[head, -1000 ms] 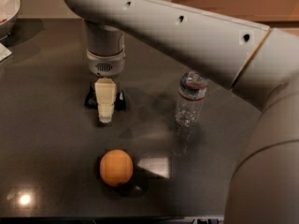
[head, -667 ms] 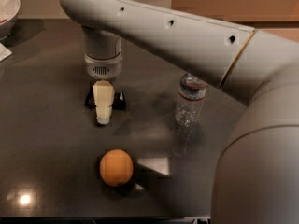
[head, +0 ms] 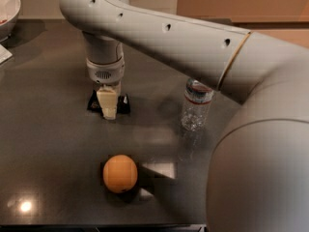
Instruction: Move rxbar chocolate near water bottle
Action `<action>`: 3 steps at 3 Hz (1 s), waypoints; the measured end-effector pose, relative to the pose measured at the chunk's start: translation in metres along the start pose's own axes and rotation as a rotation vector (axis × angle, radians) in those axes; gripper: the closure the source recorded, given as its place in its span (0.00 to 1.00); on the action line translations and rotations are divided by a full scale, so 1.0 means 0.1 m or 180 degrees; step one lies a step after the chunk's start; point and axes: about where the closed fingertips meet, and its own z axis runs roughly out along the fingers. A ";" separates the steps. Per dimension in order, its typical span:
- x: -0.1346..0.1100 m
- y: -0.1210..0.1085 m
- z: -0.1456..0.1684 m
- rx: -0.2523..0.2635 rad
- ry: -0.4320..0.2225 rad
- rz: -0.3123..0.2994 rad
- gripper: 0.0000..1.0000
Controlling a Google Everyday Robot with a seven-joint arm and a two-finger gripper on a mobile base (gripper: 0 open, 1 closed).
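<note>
Toward the far edge of the counter point(head: 48, 129), left of centre, the gripper point(head: 109, 105) stood low over the bar point(head: 123, 104), which lay flat on the surface; whether it was clamped on the bar or released could not be told. The bottle point(head: 195, 108) stood upright, well apart toward the right edge. Judged status: approach done; lift, transfer and placement outstanding. An orange point(head: 120, 173) lay near the front edge.

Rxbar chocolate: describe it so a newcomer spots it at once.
On the dark table, follow the white arm down to its pincer, left of the water bottle. The rxbar chocolate lies under it, flat and black, unlike the round orange in front.
</note>
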 end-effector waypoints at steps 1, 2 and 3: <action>0.01 -0.03 0.00 0.0006 0.0004 0.0022 0.64; 0.01 -0.03 -0.03 0.0006 0.0004 0.0022 0.87; 0.24 -0.12 -0.09 0.0047 0.0048 0.0070 1.00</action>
